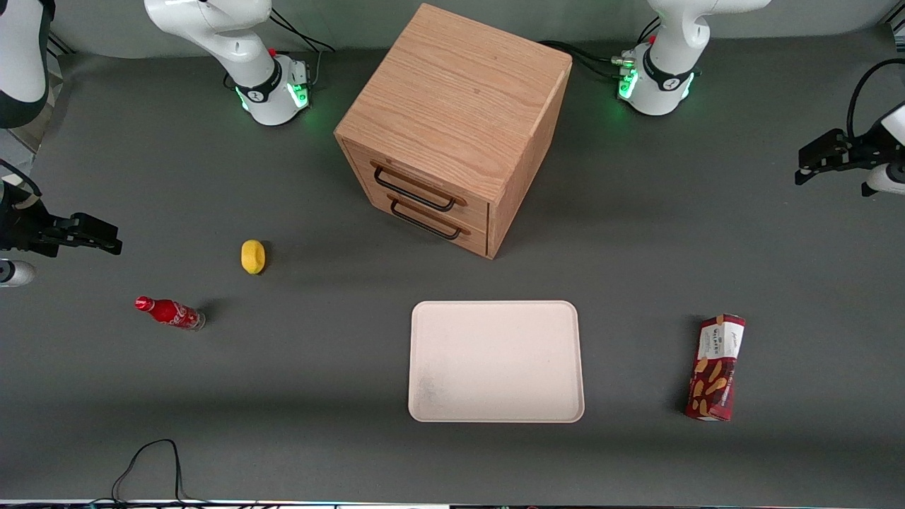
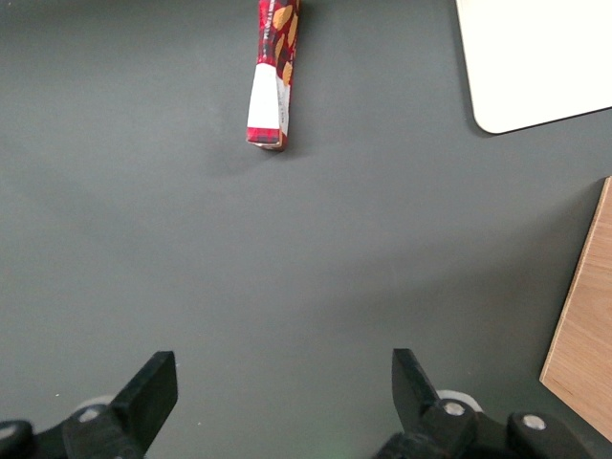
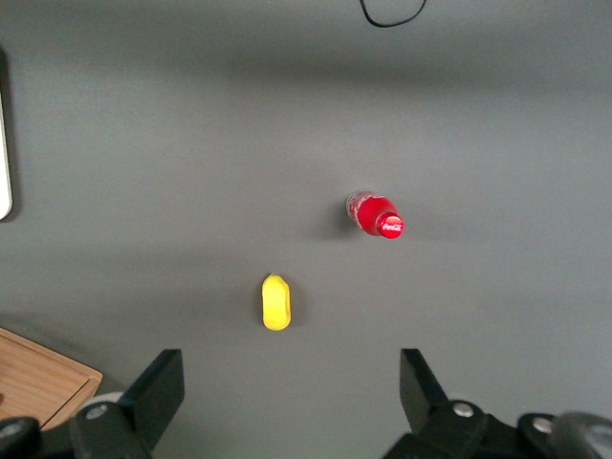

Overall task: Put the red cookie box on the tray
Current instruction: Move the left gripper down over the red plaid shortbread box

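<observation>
My gripper (image 2: pixel 277 387) hangs spread wide, high over bare table, because the red cookie box (image 1: pixel 716 368) lies flat at the tray's (image 1: pixel 496 362) 3 o'clock, well apart, ungrasped.

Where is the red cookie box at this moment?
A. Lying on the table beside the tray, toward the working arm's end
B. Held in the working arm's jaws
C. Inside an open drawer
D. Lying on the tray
A. The red cookie box lies on the dark table, apart from the bare tray, while the gripper hangs open and empty above the table, well clear of it.
</observation>
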Robot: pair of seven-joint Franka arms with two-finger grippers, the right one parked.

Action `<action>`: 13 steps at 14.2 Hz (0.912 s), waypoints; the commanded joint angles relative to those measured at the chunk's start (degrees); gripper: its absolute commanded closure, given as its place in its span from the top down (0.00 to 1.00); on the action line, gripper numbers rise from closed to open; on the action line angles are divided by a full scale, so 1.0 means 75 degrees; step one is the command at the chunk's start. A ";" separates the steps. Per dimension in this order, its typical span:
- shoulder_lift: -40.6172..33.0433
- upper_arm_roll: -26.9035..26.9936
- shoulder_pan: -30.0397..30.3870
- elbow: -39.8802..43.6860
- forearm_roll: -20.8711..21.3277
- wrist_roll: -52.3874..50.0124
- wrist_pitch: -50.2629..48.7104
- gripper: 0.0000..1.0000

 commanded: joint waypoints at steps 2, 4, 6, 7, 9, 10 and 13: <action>-0.0182 -0.0114 0.0042 -0.0203 0.0125 -0.0009 0.0016 1.00; 0.0086 -0.0091 -0.0039 -0.0203 0.0242 -0.0021 0.0227 1.00; 0.0508 -0.0032 -0.0214 -0.0075 0.0418 0.0003 0.0309 1.00; 0.0753 -0.0020 -0.0274 0.0193 0.0418 -0.0020 0.0321 1.00; 0.1851 0.0061 -0.0484 0.1466 0.0465 -0.0044 0.0205 1.00; 0.2484 0.0062 -0.0497 0.2204 0.0535 -0.0044 0.0146 1.00; 0.4032 0.0178 -0.0473 0.3451 0.0454 -0.0067 0.0367 1.00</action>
